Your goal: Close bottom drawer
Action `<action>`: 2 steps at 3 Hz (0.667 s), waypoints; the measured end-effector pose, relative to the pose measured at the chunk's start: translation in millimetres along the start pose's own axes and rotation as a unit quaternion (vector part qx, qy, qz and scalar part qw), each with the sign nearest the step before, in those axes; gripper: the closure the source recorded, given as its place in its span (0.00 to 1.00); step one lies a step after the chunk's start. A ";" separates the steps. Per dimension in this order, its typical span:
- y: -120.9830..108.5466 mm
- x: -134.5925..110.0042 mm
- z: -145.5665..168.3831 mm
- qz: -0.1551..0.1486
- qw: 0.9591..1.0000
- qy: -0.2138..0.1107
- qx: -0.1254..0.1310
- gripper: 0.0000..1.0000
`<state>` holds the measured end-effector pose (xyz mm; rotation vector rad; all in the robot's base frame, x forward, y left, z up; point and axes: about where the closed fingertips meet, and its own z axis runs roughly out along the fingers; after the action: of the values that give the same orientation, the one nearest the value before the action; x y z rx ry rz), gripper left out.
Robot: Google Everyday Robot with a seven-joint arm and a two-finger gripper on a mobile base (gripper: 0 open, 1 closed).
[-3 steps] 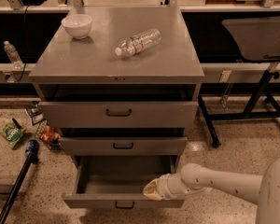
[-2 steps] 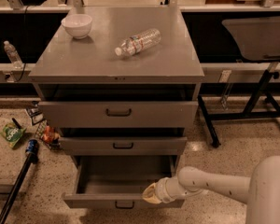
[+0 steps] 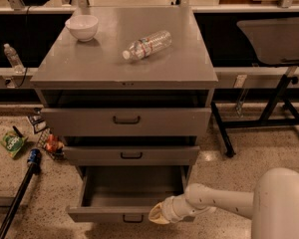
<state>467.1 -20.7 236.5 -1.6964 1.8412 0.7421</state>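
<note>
The bottom drawer (image 3: 109,214) is the lowest of three grey drawers in the cabinet and is pulled well out, its shallow tray open and empty. Its slim front panel carries a small black loop handle (image 3: 133,217). My gripper (image 3: 158,215) reaches in from the lower right on a white arm and sits against the right part of that front panel, just right of the handle. The middle drawer (image 3: 131,155) and the top drawer (image 3: 125,121) stand slightly out from the cabinet.
On the cabinet top lie a white bowl (image 3: 82,27) and a plastic bottle (image 3: 146,45) on its side. A black pole (image 3: 15,203), a green packet (image 3: 11,143) and small items lie on the floor at left. A black table frame (image 3: 269,103) stands at right.
My gripper has shifted slightly along the bottom drawer's front panel. The drawer stays pulled out about as far as before.
</note>
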 end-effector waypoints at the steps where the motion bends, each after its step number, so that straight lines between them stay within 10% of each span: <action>1: 10.6 13.9 14.3 -0.017 1.000 0.009 0.011 1.00; 2: 6.5 24.5 26.2 -0.036 0.998 0.016 0.049 1.00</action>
<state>459.0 -19.3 201.0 -1.7109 1.7982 0.5902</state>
